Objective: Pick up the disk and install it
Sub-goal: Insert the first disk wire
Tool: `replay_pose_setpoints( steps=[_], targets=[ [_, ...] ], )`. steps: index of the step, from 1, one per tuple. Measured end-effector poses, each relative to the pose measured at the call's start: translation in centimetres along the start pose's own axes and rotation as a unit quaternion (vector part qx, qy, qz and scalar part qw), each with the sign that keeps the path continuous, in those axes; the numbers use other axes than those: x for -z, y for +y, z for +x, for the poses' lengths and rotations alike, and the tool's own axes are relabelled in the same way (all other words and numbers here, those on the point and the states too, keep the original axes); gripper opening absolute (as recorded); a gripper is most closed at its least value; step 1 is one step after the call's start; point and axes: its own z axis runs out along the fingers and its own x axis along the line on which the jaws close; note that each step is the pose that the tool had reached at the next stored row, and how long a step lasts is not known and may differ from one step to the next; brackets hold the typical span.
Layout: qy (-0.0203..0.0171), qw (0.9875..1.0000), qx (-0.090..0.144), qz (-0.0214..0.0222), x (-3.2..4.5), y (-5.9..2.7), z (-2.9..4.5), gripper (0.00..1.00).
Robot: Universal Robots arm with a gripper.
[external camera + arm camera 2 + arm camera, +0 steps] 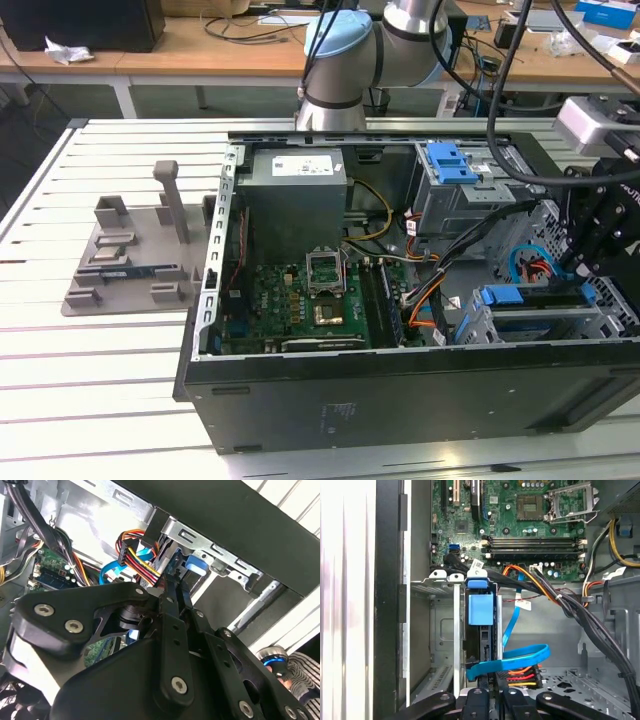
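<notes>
Black end effector [172,597] links fill the foreground in the second wrist view, fingers drawn close together at the drive cage [200,540]; looks closed on a thin dark edge w/ blue rail, but can't tell for sure what it grips. In the first wrist view the fingers [487,700] sit just below the disk [481,630], which stands on edge in the cage slot, blue tab at its far end, blue SATA cable [512,660] curling across right beside it w/ orange/red/yellow power wires next to that. Exterior view: end effector [585,260] hangs over the PC case [400,400] at the view's right, above the lower cage w/ blue-railed disk [530,297] inside. Motherboard [300,300] and grey PSU [295,195] sit further toward the view's left. Case lies on a white slatted surface [90,370]; grey fixture tray [130,260] right beside it to the view's left.
</notes>
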Motion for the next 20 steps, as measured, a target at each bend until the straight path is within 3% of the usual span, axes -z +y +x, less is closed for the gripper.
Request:
replay_pose_setpoints(
  steps=[9, 20],
  targets=[
    [-0.0082, 1.0, 0.0, -0.0013, -0.25, -0.09, 0.25, 0.17],
    [-0.0086, 1.0, -0.002, -0.0016, -0.41, -0.2, 0.34, 0.17]
  ],
)
